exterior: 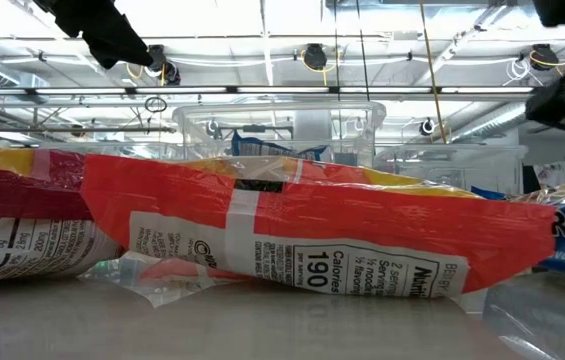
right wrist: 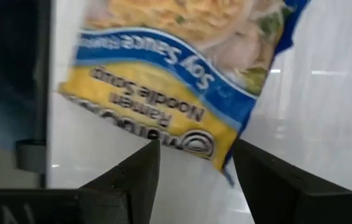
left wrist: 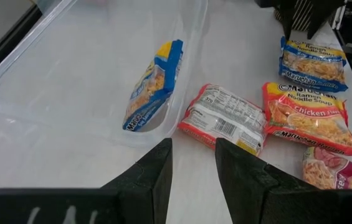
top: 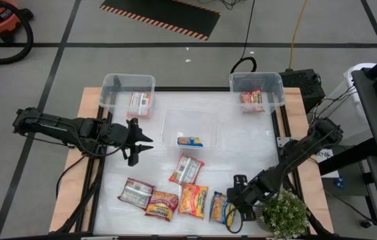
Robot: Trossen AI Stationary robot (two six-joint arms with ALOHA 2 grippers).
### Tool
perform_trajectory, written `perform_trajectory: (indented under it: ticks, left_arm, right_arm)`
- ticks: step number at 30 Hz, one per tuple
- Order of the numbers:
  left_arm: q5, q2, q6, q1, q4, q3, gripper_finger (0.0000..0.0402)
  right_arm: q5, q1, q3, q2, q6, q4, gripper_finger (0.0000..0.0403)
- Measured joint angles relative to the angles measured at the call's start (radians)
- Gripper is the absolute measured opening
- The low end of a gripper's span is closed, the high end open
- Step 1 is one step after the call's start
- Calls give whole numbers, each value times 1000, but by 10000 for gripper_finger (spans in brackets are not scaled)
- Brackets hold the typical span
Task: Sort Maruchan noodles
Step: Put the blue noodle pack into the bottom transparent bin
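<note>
Nearest the low camera, an orange-red packet [exterior: 302,245] is seen lying flat at the worktop's near edge, label side outward. It belongs to a group of five noodle packets judged still unsorted: a silver-grey packet [top: 135,193] near the near-left corner, a red-yellow packet [top: 162,205] just beside it, an orange chicken packet [top: 193,200], a blue-yellow soy sauce packet [top: 219,207] toward the near-right corner, and a red-edged packet [top: 187,169] lying label-up a little farther in, toward the middle.

Three packets are counted as already sorted. One blue-yellow packet [top: 190,141] rests in the middle bin [top: 173,120]; one red-pink packet [top: 139,102] lies in the far-left bin [top: 108,90]; one orange-red packet [top: 251,98] lies in the far-right bin [top: 276,87]. By this count the sort is judged less than half done.

The right hand [top: 236,212] is placed at the near edge, just beside the soy sauce packet, with its fingers [right wrist: 132,171] spread and nothing between them; this packet is judged the next to be taken. The left hand [top: 141,141] hangs over the left part of the worktop, beside the middle bin, its fingers [left wrist: 157,165] parted and empty.

A small potted plant [top: 283,213] stands at the near-right corner.
</note>
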Motion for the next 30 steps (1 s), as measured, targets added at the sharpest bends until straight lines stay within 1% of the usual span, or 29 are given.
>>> perform_trajectory:
  ticks: [6,11,15,18,23,24,26,30]
  left_arm:
    - [0,0,0,0,0,0,127]
    - [0,1,1,0,0,0,127]
    - [0,1,1,0,0,0,127]
    - [0,3,1,0,1,0,127]
    - [0,5,1,0,1,0,127]
    - [0,5,2,0,1,0,127]
    - [0,5,2,0,1,0,127]
    - [0,5,2,0,1,0,127]
  right_arm:
    - [5,-1,-50,29,-8,46,195]
    - [8,-1,-84,29,-45,142,186]
    - [38,-2,-98,30,-84,200,147]
    - [62,-2,-98,30,-103,202,103]
    - [64,-2,-98,30,-109,204,22]
    - [64,-2,-98,30,-109,208,11]
    - [84,-2,-99,30,-105,220,6]
    - [161,-5,-98,17,-59,234,5]
